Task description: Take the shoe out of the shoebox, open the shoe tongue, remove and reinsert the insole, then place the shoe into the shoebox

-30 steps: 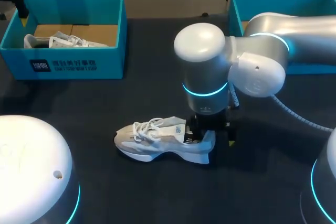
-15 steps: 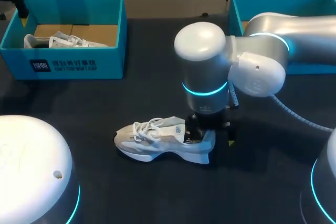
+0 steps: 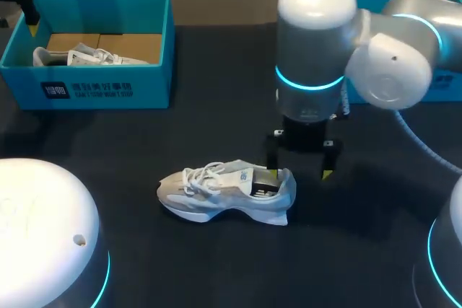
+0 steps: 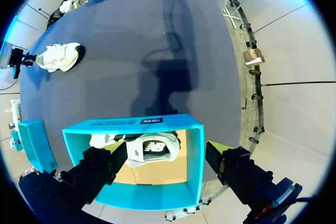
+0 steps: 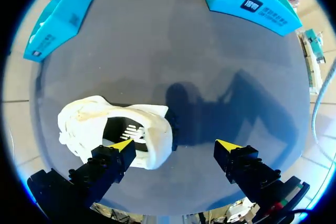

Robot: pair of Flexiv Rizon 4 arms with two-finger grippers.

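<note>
Right now the shoe (image 3: pixel 227 192) lies on its sole on the tabletop (image 3: pixel 180 265), toe toward my left, well apart from the shoebox (image 3: pixel 108 91); my right tool (image 3: pixel 299 172) hangs just over its heel, fingers spread, gripping nothing; my left tool (image 4: pixel 165 158) hovers above the shoebox, fingers likewise apart, over another shoe (image 4: pixel 149 148) inside.

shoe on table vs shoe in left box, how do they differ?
The table shoe stands on its sole on the bare tabletop, fully visible; the boxed shoe lies inside the left box, partly hidden by its wall. The right tool hangs open at the table shoe's heel; the left tool hangs open over the boxed shoe. Both are white lace-up sneakers.
</note>
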